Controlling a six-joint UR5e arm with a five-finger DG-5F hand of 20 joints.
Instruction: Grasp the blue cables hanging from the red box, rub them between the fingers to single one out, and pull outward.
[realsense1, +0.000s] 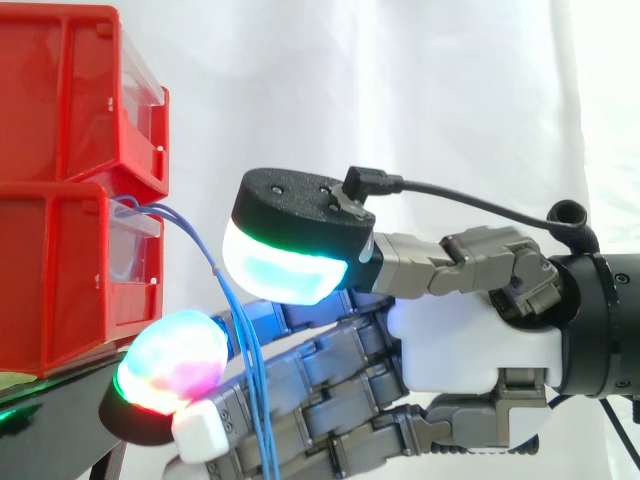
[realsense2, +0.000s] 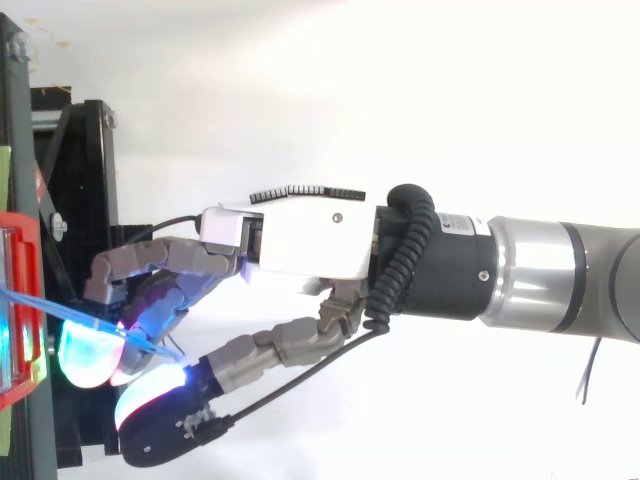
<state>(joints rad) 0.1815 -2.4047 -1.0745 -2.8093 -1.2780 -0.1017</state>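
Bright, even light all round me, washing the white cloth curtain (realsense1: 420, 80) nearly flat.
Soft grey folds are its only shadows. My hand (realsense1: 470, 345) adds colour: one thick pad (realsense1: 285, 270) glows cyan and green, another (realsense1: 175, 365) magenta and red. The thin blue cables (realsense1: 245, 400) pinched between them run through that glow. A green gleam lies on the glossy black stand (realsense1: 25, 412) under the red plastic bins (realsense1: 60, 270).

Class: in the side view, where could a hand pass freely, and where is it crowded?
Free: before the white curtain, above the hand and right of the upper red bin. Crowded: between the lower red bin and hand, where blue cables hang.
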